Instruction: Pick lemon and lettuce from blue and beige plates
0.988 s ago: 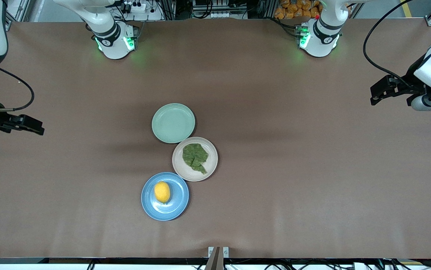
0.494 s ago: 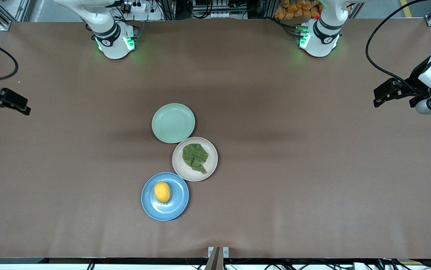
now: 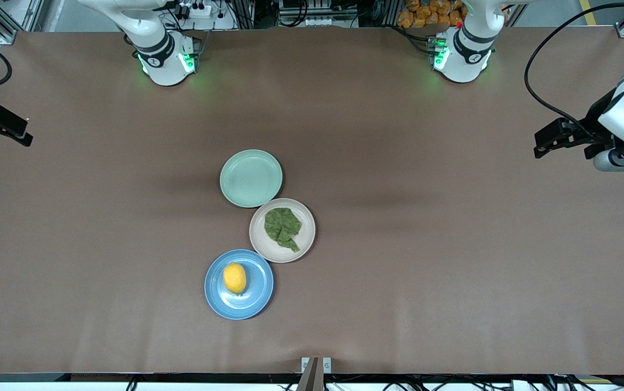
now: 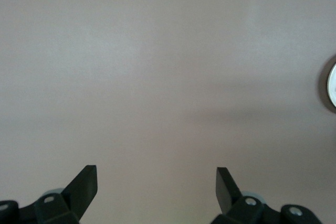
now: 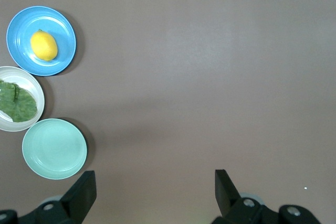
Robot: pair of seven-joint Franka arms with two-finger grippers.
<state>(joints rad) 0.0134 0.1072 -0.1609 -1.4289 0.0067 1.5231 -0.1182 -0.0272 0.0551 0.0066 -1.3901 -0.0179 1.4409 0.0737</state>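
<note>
Three plates sit touching in a short chain near the middle of the brown table (image 3: 453, 260). The blue plate (image 3: 260, 296) lies nearest the front camera and carries the lemon (image 3: 234, 277), which rests a little off the plate's centre. Next up the chain, the beige plate (image 3: 268, 247) holds the lettuce (image 3: 283, 227), a dark, crumpled leaf lying flat on it. The mint-green plate (image 3: 251, 178) is the farthest of the three from the front camera.

Both arms are held well away from the plates. The left gripper (image 3: 541, 144) hangs over bare table at the left arm's end; its wrist view shows the two fingers (image 4: 84, 184) spread wide with nothing between them, and what is probably the beige plate's rim just at the frame edge. The right gripper (image 3: 18, 134) hangs over bare table at the right arm's end. Its wrist view takes in all three plates, and its fingers (image 5: 81, 192) are likewise spread apart and hold nothing.
</note>
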